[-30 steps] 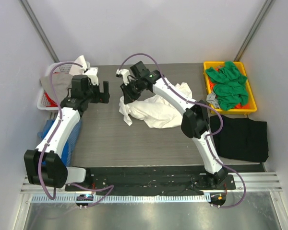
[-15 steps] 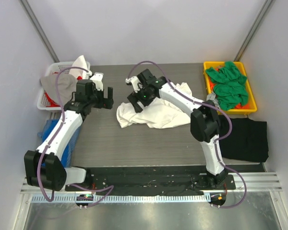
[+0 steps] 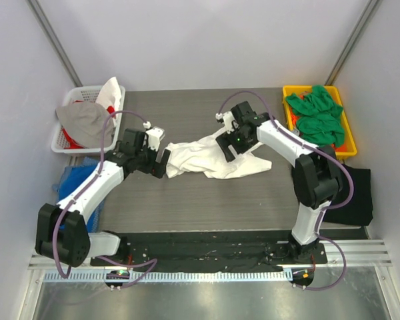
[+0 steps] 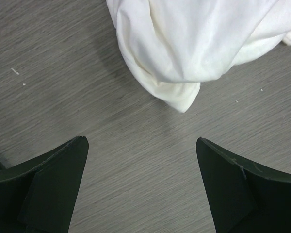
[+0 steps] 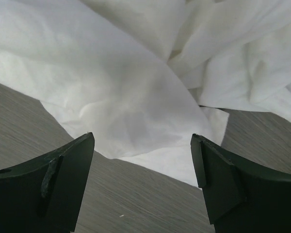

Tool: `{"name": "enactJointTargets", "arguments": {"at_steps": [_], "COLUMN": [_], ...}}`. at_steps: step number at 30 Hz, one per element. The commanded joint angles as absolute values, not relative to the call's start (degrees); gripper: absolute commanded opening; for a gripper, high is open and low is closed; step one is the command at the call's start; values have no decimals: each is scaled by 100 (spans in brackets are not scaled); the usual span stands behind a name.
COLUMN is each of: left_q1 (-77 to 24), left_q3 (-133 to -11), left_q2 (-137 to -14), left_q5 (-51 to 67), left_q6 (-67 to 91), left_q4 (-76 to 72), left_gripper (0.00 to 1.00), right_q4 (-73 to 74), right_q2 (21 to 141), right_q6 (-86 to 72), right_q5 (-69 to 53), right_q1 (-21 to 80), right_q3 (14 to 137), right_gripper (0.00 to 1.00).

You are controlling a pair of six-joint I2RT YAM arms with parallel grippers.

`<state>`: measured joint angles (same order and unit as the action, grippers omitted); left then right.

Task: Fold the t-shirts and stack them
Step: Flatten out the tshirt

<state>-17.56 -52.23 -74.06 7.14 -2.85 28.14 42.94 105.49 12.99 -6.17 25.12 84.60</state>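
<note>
Likely step: spreading white shirt (image 3: 210,159). Left gripper (image 4: 140,141), right gripper (image 5: 141,137): jaws wide, empty. Next: pinch left and right ends, pull flat.

- Your left wrist view cuts the white t-shirt (image 4: 184,48) off at its top edge.
- Your right arm (image 3: 313,177) covers part of the black t-shirt (image 3: 357,193).
- Your left arm (image 3: 97,183) hides most of a blue cloth (image 3: 68,179); you cannot tell what it is.

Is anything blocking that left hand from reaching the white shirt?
Nothing visible. Only the grey wood-grain table lies between the open left hand and the nearest corner of the crumpled white cloth t-shirt.
</note>
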Motion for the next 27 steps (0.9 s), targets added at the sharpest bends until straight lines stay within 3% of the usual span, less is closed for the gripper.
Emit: {"name": "enactJointTargets", "arguments": {"at_steps": [1,9,12,15,16,18,27], "left_q1": [-1767,-1767,-1767,-1793,-1793,-1819,-2047], "left_q3": [-5221,-5098,-5071,-5071,-5063,-5054,-5194], "left_q2": [-7207,-7347,-7470,-7559,-7576,-7585,-7953], "left_q5": [642,606,606,633,624,633,747], "left_q6": [-501,-510,-545,-545,-545,-545,-413], "left_q4": [2786,2646,2637,2645,2646,2646,2487], "left_gripper": [100,100,100,100,100,100,100], "right_q4": [3973,3894,3832,3832,3832,3841,4007], "right_q2": [10511,10915,11056,11223,11267,11338,11233], "right_q6": [1222,1362,1415,1459,1476,1485,1573], "right_q5": [-984,-1063,-976,-782,-739,-703,-571], "right_q1": [2628,2637,2628,2558,2532,2426,2074], "right_q3": [8350,8472,8490,8587,8613,8701,9281], "right_gripper": [88,83,67,35,17,1,1]}}
